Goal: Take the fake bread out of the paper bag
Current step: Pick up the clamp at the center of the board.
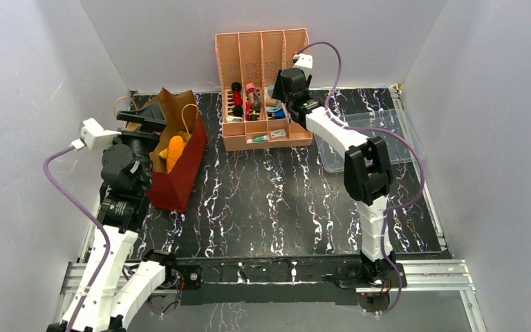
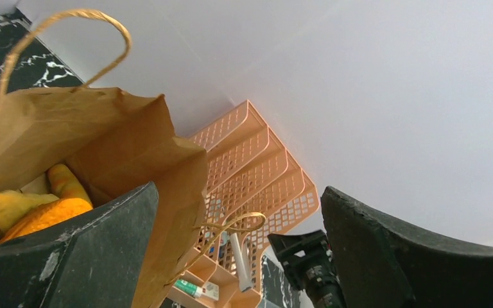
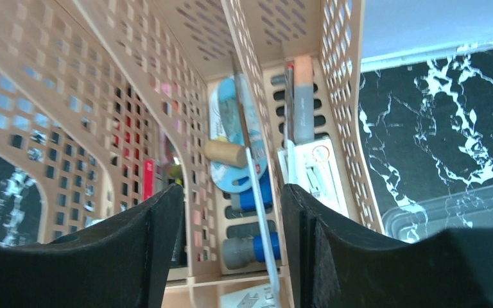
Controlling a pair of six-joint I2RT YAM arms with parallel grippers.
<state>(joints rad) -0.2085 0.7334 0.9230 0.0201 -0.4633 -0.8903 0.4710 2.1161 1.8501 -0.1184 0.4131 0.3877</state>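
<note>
A tall paper bag (image 1: 183, 176) stands upright at the left side of a black, white-veined desk (image 1: 283, 207). Its inside is creased brown paper, its outside red, and it has thin twisted loop handles (image 2: 70, 16). The fake bread (image 1: 175, 152) sits inside, showing at the open mouth as an orange croissant-like piece with paler yellow pieces beside it.

The left fingers (image 2: 90, 256) are spread wide apart right at the bag's mouth and hold nothing. The brown rim stands just beside one finger.

The right fingers (image 3: 334, 256) are partly apart and grip nothing that can be seen. They hover over a pink slotted rack (image 1: 249, 52) at the back of the desk, which is full of small bottles and tubes. A clear plastic tray (image 1: 404, 138) lies to the right of the rack.

The bread looks smooth, rounded and rigid, probably light moulded plastic, so it may slip or roll under a pinch. The safest hold seems to be across the narrow middle of the croissant, where the curved sides give the fingers something to bite on.

The bag is thin and soft and will likely crumple, slide or lift along with the bread. Steadying its rim would help.
</note>
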